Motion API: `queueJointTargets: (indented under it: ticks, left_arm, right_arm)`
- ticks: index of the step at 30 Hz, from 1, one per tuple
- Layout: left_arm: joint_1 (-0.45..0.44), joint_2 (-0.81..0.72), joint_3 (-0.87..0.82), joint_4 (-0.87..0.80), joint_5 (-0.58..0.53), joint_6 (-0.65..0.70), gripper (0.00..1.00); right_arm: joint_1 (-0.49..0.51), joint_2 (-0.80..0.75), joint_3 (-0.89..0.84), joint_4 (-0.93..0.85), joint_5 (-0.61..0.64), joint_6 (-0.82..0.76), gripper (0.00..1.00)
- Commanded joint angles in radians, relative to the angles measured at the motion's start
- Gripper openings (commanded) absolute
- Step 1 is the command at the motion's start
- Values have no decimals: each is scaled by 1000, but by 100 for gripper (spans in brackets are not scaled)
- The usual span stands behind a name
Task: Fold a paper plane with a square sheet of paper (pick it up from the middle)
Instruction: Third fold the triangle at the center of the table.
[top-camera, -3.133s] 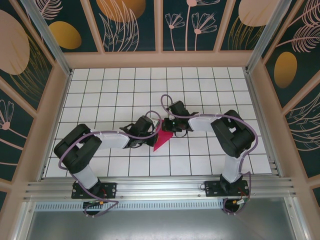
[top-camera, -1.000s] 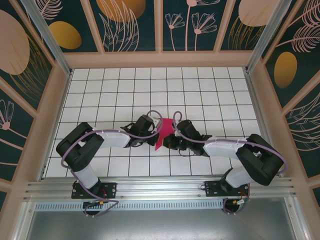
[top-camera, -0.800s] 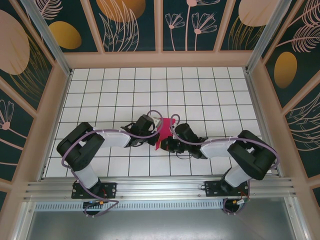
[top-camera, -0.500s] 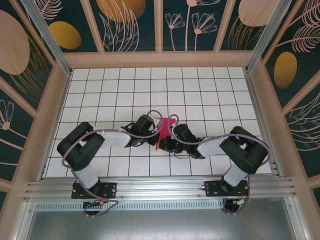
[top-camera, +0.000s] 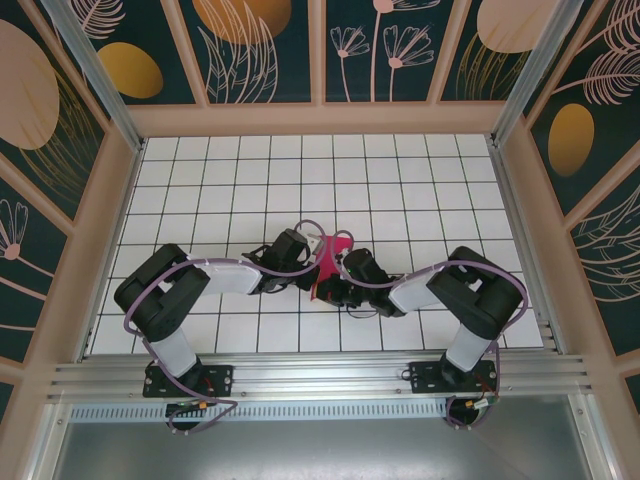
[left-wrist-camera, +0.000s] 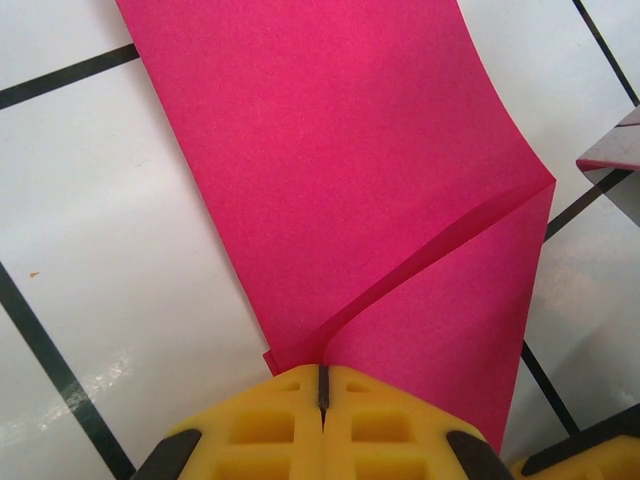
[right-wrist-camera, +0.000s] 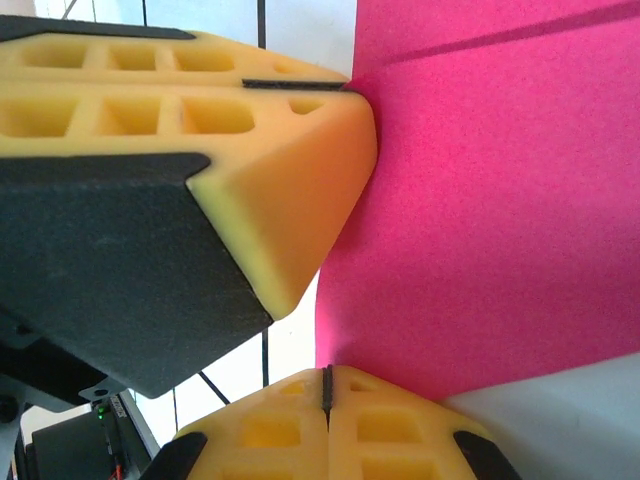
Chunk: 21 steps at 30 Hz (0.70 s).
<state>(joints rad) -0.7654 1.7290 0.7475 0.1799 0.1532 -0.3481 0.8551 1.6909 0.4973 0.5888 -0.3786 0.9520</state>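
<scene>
Square sheet of paper (left-wrist-camera: 350, 150) clamped by left claw (left-wrist-camera: 322, 375), right claw (right-wrist-camera: 327, 372); right elbow (top-camera: 482, 290) tucked.

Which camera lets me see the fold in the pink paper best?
The left wrist camera. There the pink paper spreads wide, and its crease runs slanting from the left gripper to the right edge. The top camera shows a small pink bit between the arms; the right wrist camera shows a flat pink stretch close up.

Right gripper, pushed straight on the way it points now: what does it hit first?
The right gripper is shut on the pink paper, so that comes first. Next in line is the left gripper: its yellow fingers cross just ahead. Depth is unclear, but contact looks likely.
</scene>
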Motion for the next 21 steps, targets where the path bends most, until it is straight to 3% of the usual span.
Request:
queueJointTargets:
  ticks: [1, 11, 21]
  left_arm:
    - [3, 43, -3, -48, 0, 2, 0]
    - [4, 41, -1, -53, 2, 3, 0]
    - [4, 43, -4, -54, 0, 2, 0]
  right_arm:
    - [16, -48, -5, 12, 8, 4, 5]
    - [39, 0, 9, 38, 15, 35, 5]
    - [56, 43, 109, -213, 76, -15, 5]
